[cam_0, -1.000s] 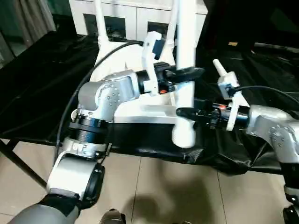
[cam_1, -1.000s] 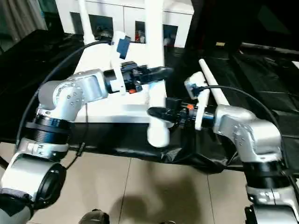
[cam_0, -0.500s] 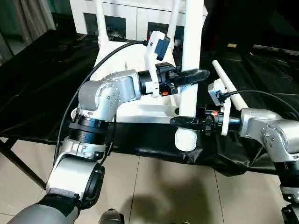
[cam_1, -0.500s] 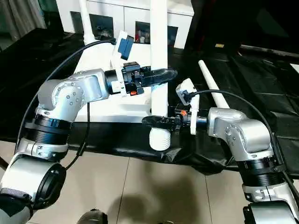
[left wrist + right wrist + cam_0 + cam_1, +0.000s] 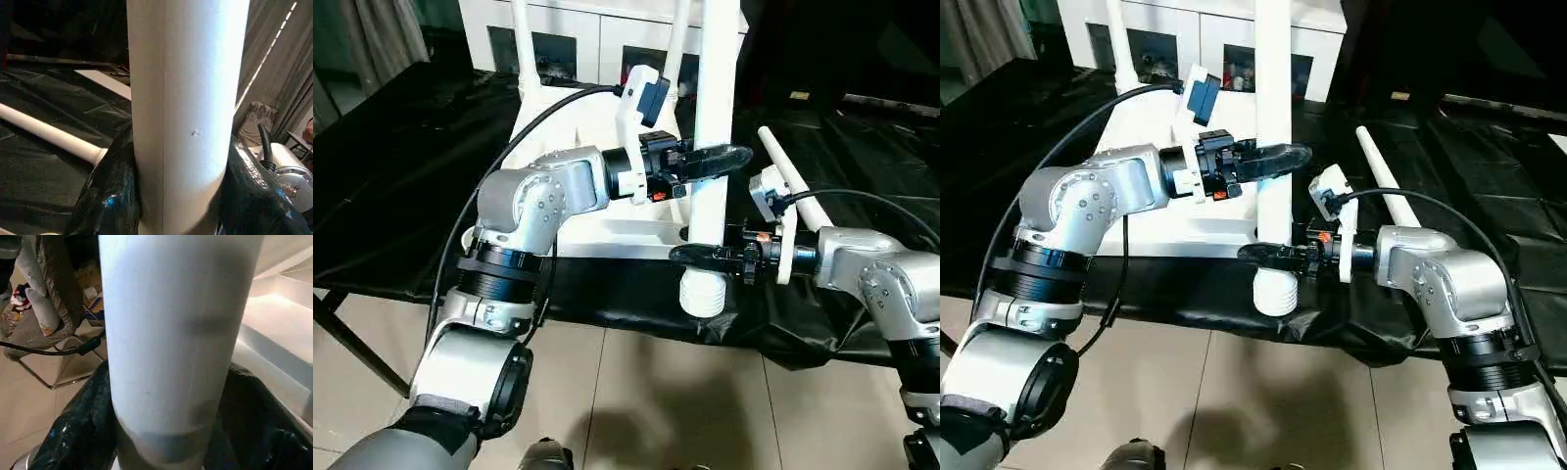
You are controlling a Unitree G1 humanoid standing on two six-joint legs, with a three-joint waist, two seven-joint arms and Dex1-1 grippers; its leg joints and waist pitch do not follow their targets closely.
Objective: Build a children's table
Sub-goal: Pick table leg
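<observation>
Children's table point(image 5: 607, 230) lies upside down on our black-covered bench point(image 5: 401, 186), its ribbed underside up, with two legs already standing in the far corner sockets: one at far left point(image 5: 522, 44), one further right point(image 5: 677, 44). Behind the bench stands a white cabinet point(image 5: 1175, 39) with glass doors; small things sit behind its glass, too unclear for us to tell.

Our left pincer point(image 5: 710, 162) is closed around a third leg point(image 5: 713, 117), which we hold upright just beside the table's near right corner. Lower down, our right pincer point(image 5: 700, 257) clamps the same leg just above its ribbed lower end point(image 5: 703, 294), which hangs past the bench's front edge over the tiled floor point(image 5: 636, 392). A fourth leg point(image 5: 788, 176) lies loose on the bench at right.

Compared with a second ago, the leg we hold has gone from blurred to sharp, and the right pincer now sits further left on it.
</observation>
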